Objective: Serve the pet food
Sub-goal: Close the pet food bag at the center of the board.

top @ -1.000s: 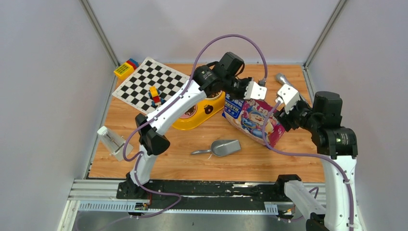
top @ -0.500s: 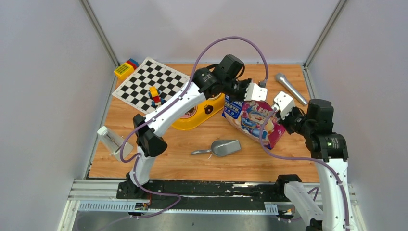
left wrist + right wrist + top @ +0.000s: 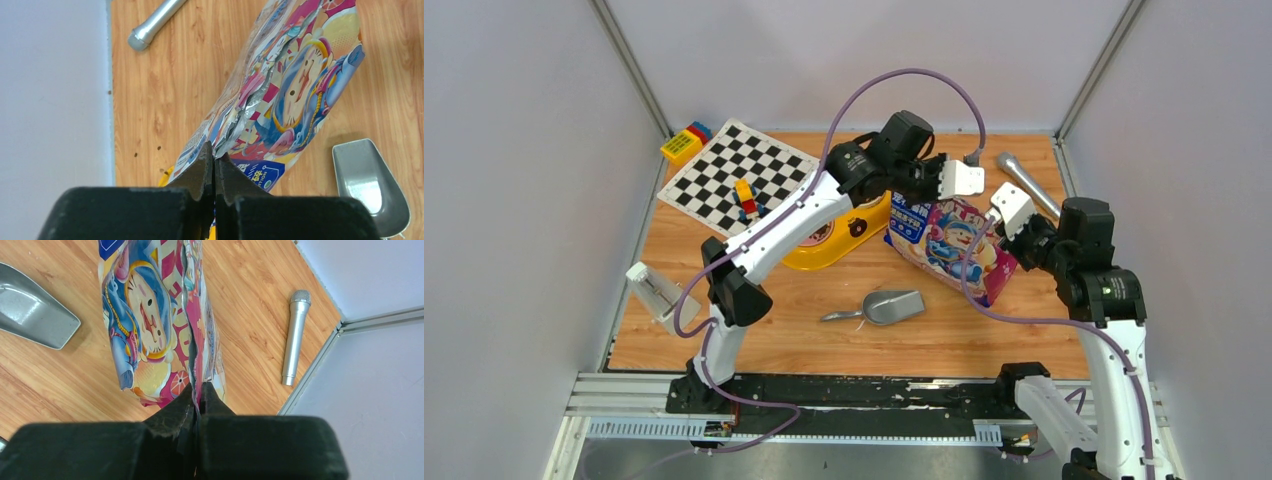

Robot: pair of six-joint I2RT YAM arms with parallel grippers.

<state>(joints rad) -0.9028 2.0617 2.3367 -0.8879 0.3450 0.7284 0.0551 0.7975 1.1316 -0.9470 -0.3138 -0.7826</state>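
Top view, with wrist views. At the near edge, both arm bases are bolted to a black rail; the wooden table (image 3: 984, 340) extends beyond it.

At 6 o'clock of the table centre lies a grey scoop (image 3: 886, 305), hollow side up, with its handle pointing to 9 o'clock. At 8 o'clock, near the left wall, stands a white wedge-shaped object (image 3: 654, 290).

Just beyond the scoop, at its 1 o'clock, is the pet food bag (image 3: 944, 245), glossy blue and pink with a cartoon cat. It is held between the two arms. The left gripper (image 3: 214, 160) is clenched on the bag's upper edge at the 11 o'clock corner, its fingers pressed together on the foil. The right gripper (image 3: 198, 395) is clenched on the same edge at the 3 o'clock end. Between the two grips the edge shows a ragged split with silvery lining exposed. The kibble itself is hidden inside.

At 9 o'clock of the bag, partly under the left arm, sits a yellow feeder (image 3: 829, 248). At 1 o'clock of the bag lies a silver microphone (image 3: 1024, 180), near the right wall.

Farther off, at 10 o'clock, a chessboard (image 3: 729, 172) carries a small coloured toy (image 3: 746, 200). Beyond its far corner rest stacked coloured blocks (image 3: 686, 142).
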